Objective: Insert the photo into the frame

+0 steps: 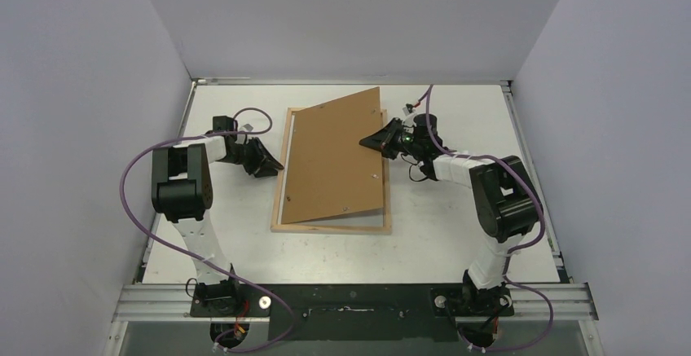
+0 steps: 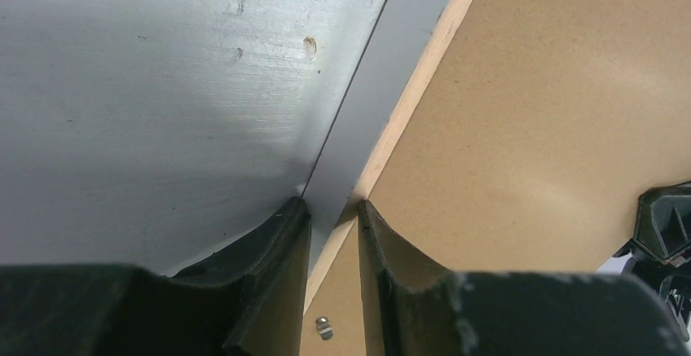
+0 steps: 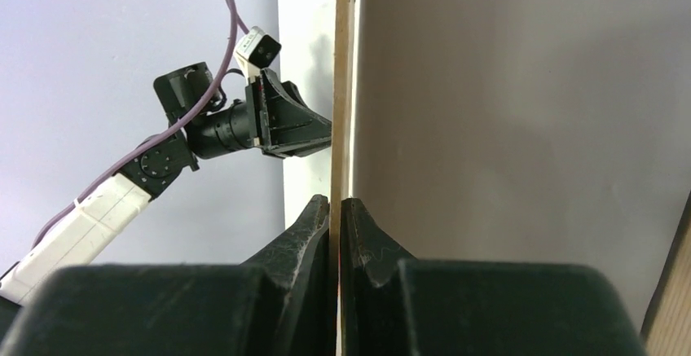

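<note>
**Claw and frame positions**

We find the frame (image 1: pixel 330 227) lying flat at the middle of the table (image 1: pixel 220 242), wood side up. A brown board (image 1: pixel 334 160) rests on it at a slant, its left edge low by the frame's left rail and its right edge lifted.

Right claw (image 1: pixel 368 139): clamped on the board's right edge. In the right wrist view the claw (image 3: pixel 336 201) has both fingers pressed together on the thin board (image 3: pixel 342 87), which is seen edge-on.

Left claw (image 1: pixel 273 164): at the frame's left rail, opposite the right claw. In the left wrist view this claw (image 2: pixel 332 205) stands narrowly apart. One finger (image 2: pixel 277 234) is on the table (image 2: pixel 163 87) side and the other is on the board (image 2: pixel 554 128) side. The frame's rail (image 2: pixel 415 87) runs up out of the gap between them. We cannot tell whether the fingers press the rail.
</note>
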Controlling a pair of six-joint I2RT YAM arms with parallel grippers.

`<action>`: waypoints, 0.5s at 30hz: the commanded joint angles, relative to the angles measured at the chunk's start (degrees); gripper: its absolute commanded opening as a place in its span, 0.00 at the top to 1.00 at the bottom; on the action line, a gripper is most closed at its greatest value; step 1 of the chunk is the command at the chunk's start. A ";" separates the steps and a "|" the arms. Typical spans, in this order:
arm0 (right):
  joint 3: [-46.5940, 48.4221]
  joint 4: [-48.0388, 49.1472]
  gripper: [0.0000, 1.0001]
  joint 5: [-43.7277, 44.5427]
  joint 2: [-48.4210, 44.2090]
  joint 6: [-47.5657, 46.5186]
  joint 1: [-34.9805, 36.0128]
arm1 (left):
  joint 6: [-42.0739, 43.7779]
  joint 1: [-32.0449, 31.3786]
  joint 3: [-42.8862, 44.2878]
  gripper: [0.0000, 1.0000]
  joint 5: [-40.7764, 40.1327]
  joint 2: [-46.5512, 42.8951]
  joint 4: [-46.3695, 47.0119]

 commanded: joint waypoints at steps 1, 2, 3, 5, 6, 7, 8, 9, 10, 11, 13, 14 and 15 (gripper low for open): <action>0.02 10.04 1.00 -0.55 1.57 1.43 0.86 | 1.60 -0.27 1.37 0.76 0.74 1.22 -0.47; 0.02 10.10 1.00 -0.59 2.03 1.41 1.03 | 1.53 -0.25 1.40 0.76 0.76 1.28 -0.47; -0.03 10.13 1.00 -0.71 2.47 1.37 1.17 | 1.63 -0.27 1.47 0.76 0.76 1.36 -0.51; 0.00 10.19 1.00 -0.57 3.04 1.07 1.45 | 1.72 -0.22 1.56 0.76 0.76 1.38 -0.55; 0.06 10.02 1.00 -0.51 3.25 0.84 1.54 | 1.79 -0.20 1.54 0.76 0.76 1.45 -0.62; 0.18 9.42 1.00 -0.50 3.40 0.50 1.61 | 1.85 -0.23 1.58 0.76 0.69 1.46 -0.69; 0.27 9.11 1.00 -0.36 3.58 0.21 1.68 | 1.83 -0.26 1.58 0.76 0.74 1.47 -0.70; 0.36 8.94 1.00 -0.21 3.79 -0.01 1.79 | 1.91 -0.23 1.61 0.76 0.73 1.49 -0.79; 0.44 8.72 1.00 -0.09 3.87 -0.17 1.86 | 1.91 -0.22 1.58 0.76 0.68 1.49 -0.77; 0.44 8.33 1.00 0.01 4.00 -0.46 1.92 | 1.91 -0.31 1.64 0.76 0.68 1.61 -0.93; 0.57 6.98 0.99 0.24 4.10 -1.13 1.88 | 1.89 -0.27 1.61 0.76 0.59 1.57 -0.99; 0.65 6.25 0.96 0.36 4.07 -1.58 1.93 | 1.94 -0.27 1.58 0.76 0.61 1.58 -1.06; 0.76 5.38 0.94 0.45 4.11 -2.11 1.93 | 1.88 -0.27 1.59 0.76 0.59 1.64 -1.03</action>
